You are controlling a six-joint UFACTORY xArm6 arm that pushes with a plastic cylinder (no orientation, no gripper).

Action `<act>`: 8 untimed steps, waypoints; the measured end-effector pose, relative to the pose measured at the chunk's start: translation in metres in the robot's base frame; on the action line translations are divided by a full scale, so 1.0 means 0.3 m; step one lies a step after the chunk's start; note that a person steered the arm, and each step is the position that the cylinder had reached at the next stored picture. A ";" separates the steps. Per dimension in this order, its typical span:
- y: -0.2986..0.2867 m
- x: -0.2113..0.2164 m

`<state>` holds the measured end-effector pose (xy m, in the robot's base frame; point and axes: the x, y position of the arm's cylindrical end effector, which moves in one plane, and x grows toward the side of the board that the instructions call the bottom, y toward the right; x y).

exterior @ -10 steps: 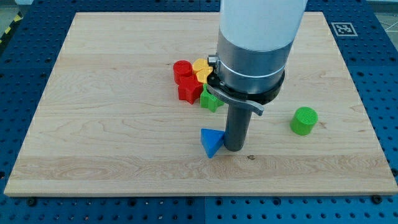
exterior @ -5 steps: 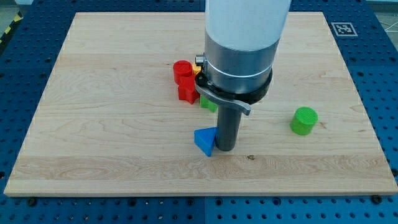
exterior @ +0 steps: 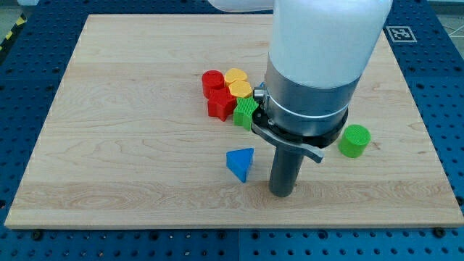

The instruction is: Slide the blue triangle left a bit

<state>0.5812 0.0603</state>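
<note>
The blue triangle lies on the wooden table a little below the middle, at about 6 o'clock from the cluster of blocks; it stands free, touching nothing; the rod's lower end, my tip, rests on the table at roughly 4 o'clock from the triangle, near it but apart, with bare wood showing between the two.

The arm carries no jaws at all, so there is nothing to be spread or pinched; only the straight dark rod does the work.

At 12 o'clock from the triangle sits the cluster: a red cylinder, a red block of unclear shape below it, two yellow blocks beside them, and a green block partly hidden behind the arm; a green cylinder stands well apart at 3 o'clock.

As a judgement, the triangle may already sit where it is wanted, since the tip is off it; if more leftward travel is needed, the tip is on the correct side, yet lower than the block, so it would have to rise toward 12 o'clock before pushing toward 9 o'clock.
</note>
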 end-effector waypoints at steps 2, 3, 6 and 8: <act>0.000 -0.013; -0.001 -0.020; -0.035 -0.033; -0.075 -0.038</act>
